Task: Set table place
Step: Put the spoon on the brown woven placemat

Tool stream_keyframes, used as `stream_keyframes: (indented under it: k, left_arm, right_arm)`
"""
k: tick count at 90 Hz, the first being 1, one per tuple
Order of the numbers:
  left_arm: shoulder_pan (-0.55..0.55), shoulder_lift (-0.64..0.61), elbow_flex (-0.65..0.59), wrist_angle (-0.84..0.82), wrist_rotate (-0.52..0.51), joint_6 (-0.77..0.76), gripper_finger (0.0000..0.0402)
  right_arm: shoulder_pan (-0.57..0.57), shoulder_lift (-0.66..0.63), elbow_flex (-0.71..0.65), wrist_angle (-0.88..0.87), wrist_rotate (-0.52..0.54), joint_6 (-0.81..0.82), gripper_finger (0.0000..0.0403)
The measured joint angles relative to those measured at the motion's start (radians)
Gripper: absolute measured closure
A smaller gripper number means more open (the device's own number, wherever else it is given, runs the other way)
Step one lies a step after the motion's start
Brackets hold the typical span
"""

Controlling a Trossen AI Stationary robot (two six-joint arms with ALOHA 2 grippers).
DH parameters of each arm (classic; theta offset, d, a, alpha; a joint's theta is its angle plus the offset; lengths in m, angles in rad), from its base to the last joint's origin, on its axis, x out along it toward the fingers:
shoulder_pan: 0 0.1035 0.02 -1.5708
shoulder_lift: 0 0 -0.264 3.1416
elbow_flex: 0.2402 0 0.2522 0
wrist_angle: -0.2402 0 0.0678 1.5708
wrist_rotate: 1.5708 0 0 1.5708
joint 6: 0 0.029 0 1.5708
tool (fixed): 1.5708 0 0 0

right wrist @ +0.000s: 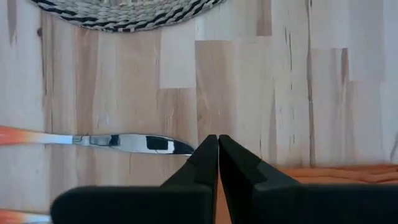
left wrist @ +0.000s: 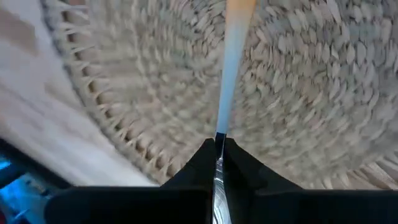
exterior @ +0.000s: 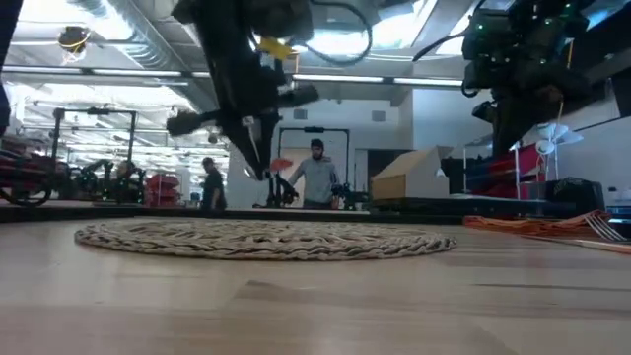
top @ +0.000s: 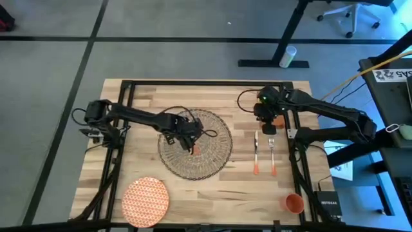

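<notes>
Left gripper (left wrist: 219,149) clamped on spoon (left wrist: 231,68) over woven placemat (top: 215,151), right gripper (right wrist: 218,149) fingers pressed together, empty, above table (right wrist: 249,81) beside knife (right wrist: 124,142), plate (top: 145,200) at near-left edge

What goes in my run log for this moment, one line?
left gripper: shut on spoon over placemat | right gripper: shut, empty, by knife

A round woven placemat (exterior: 266,239) lies flat on the wooden table (exterior: 315,306). Above the placemat hangs the left gripper (exterior: 258,138), pinching a thin utensil (exterior: 258,148). Right of the placemat lies a fork (exterior: 603,229).
</notes>
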Motion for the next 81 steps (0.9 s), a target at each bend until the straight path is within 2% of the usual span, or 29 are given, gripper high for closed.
stream_keyframes:
  k: [31,69,81]
  left_arm:
    - [-0.013,0.150,0.155,0.041,0.103,0.064,0.0401]
    - [0.006,0.330,0.377,0.064,0.135,0.191,0.0401]
    - [0.019,0.369,0.415,0.074,0.141,0.231,0.0401]
  right_arm:
    - [0.000,0.000,0.000,0.006,0.000,0.001,0.0402]
    - [0.000,0.000,0.000,0.024,0.000,0.000,0.0402]
    - [0.000,0.000,0.000,0.024,0.000,0.000,0.0402]
